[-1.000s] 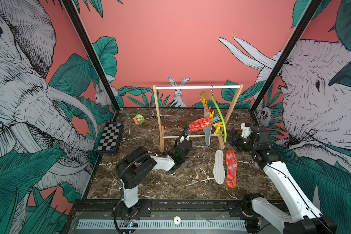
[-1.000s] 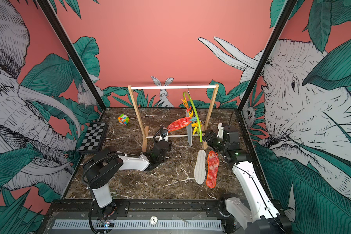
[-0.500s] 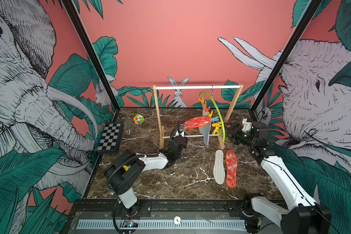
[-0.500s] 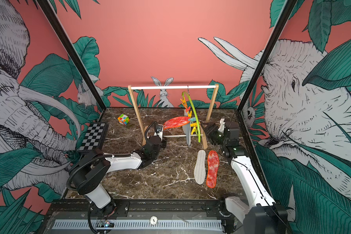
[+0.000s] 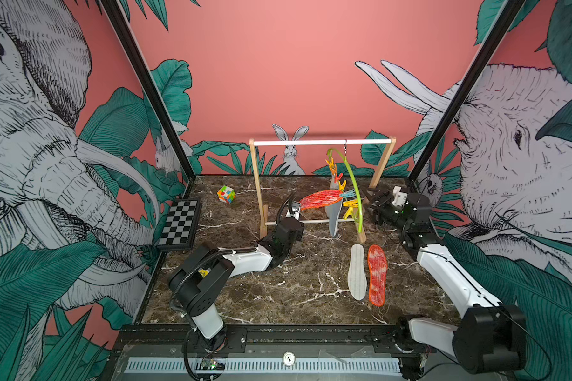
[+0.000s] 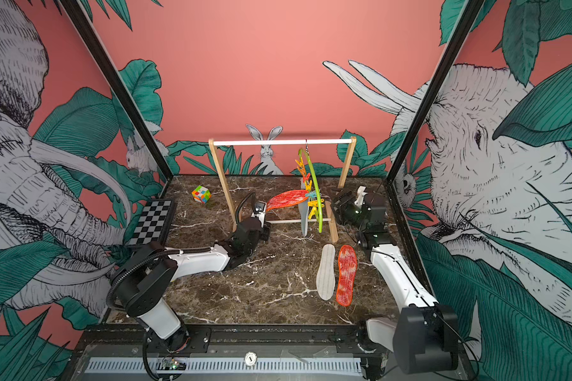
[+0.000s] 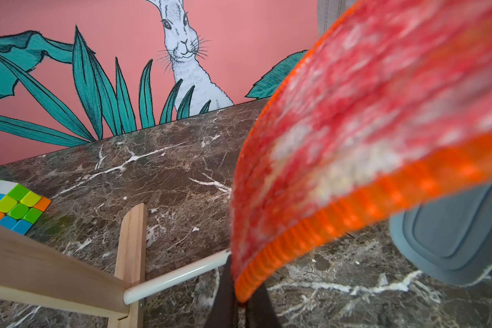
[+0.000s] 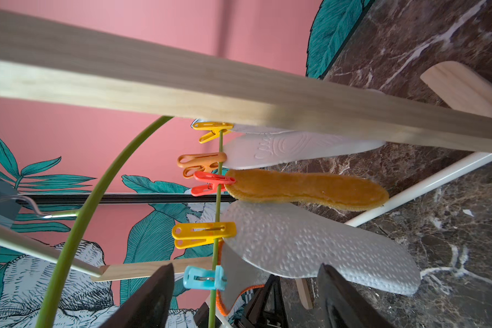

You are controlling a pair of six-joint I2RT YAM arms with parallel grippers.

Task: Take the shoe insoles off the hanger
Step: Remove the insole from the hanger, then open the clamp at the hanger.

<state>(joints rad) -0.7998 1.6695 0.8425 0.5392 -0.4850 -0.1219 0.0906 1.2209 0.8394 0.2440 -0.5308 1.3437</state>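
The lime-green hanger (image 5: 352, 179) (image 6: 315, 184) (image 8: 77, 215) hangs by its hook from the rack's white rod. A mottled red insole (image 5: 321, 199) (image 6: 286, 199) (image 7: 352, 127) is stretched almost level. Its right end sits at the blue clip (image 8: 204, 278), and my left gripper (image 5: 296, 207) (image 7: 240, 301) is shut on its left end. A blue-grey insole (image 5: 333, 214) (image 7: 452, 233) hangs beside it. Mustard (image 8: 307, 188), dotted grey (image 8: 310, 244) and white (image 8: 296, 147) insoles hang from clips. My right gripper (image 5: 372, 198) (image 8: 245, 272) is open right of the hanger, with the blue clip still ahead of its fingers. A white insole (image 5: 356, 272) and a red one (image 5: 376, 273) lie on the table.
The wooden rack (image 5: 256, 184) stands mid-table with a low crossbar (image 7: 176, 277) near my left gripper. A colour cube (image 5: 226, 194) sits at the back left. A checkerboard (image 5: 180, 224) lies at the left edge. Side walls stand close to both arms.
My left arm has swung, and the red insole it holds now lies flatter. My right gripper has risen and moved towards the back of the table.
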